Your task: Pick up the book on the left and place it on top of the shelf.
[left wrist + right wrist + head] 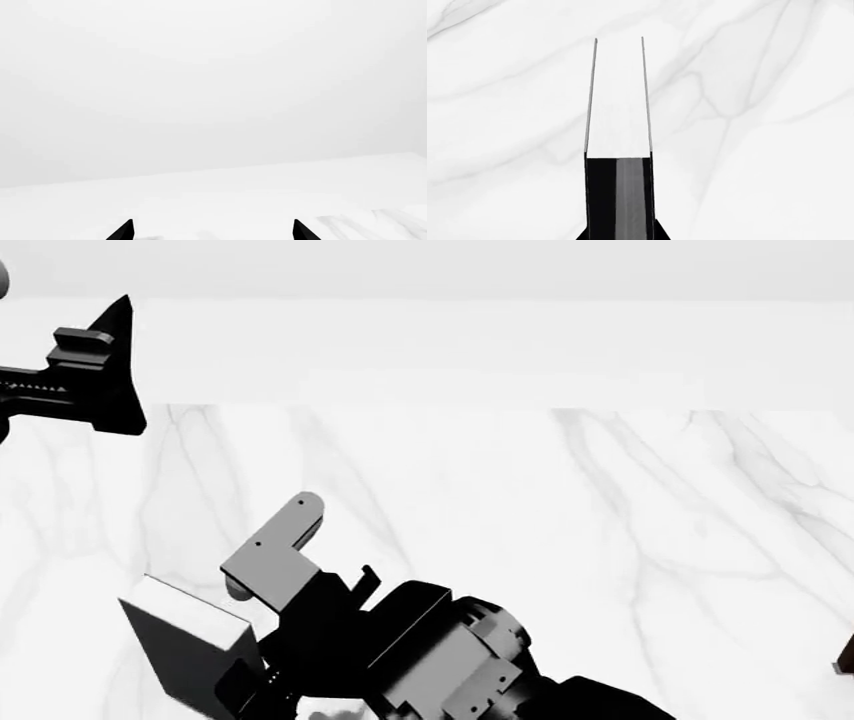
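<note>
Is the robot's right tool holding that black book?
Yes: in the right wrist view the right tool is clamped on the book, whose thin black covers and white page edge stick out above the marble table.

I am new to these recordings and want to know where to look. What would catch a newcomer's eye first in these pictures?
First, the book, black covers with a white page edge, held in the right gripper low at the head view's left, over the white marble table. The right wrist view looks along the book's page edge, clamped between the fingers. Next, the left gripper at the head view's upper left, open and empty.
</note>
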{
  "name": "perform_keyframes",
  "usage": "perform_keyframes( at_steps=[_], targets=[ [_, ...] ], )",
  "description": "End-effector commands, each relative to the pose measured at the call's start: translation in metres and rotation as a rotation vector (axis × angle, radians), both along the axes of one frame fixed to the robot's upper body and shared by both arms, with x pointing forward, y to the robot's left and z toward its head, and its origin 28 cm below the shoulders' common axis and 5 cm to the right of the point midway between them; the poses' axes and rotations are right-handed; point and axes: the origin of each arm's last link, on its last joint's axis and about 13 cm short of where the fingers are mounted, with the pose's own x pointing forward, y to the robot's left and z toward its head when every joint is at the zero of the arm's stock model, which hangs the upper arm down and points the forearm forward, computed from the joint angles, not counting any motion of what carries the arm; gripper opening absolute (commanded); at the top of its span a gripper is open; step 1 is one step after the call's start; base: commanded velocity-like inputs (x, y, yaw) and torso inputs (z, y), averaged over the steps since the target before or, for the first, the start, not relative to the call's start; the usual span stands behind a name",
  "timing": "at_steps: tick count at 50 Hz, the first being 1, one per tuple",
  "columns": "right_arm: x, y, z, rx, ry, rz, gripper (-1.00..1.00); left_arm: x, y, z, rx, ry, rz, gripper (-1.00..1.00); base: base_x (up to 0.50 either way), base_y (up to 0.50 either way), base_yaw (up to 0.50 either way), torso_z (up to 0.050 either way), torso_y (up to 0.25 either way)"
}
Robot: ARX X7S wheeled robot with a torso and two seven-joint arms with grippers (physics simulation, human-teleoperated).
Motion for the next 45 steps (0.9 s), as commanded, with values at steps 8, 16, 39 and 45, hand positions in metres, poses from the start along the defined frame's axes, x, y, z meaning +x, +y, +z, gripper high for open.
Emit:
perform_keyframes(
  at_steps=[8,16,39,45],
  targets=[
    [0.001,-0.005,0.042,0.079,-0.084,-0.010,-1.00,-0.001,0.000,0.002,0.000,-0.006,-0.002,1.00,0.00,0.00,0.00,0.000,0.000],
    [0.002,-0.007,0.051,0.080,-0.104,-0.013,-1.00,-0.001,0.000,0.003,0.000,-0.010,-0.002,1.00,0.00,0.00,0.00,0.000,0.000],
    [0.008,-0.036,0.115,-0.506,-1.161,-0.225,-1.00,-0.003,0.001,0.003,-0.002,-0.012,0.003,1.00,0.00,0.00,0.00,0.000,0.001],
    [0.012,-0.044,0.124,-0.663,-1.327,-0.244,-1.00,-0.003,0.001,0.002,-0.002,-0.010,0.001,1.00,0.00,0.00,0.00,0.000,0.002]
  ],
)
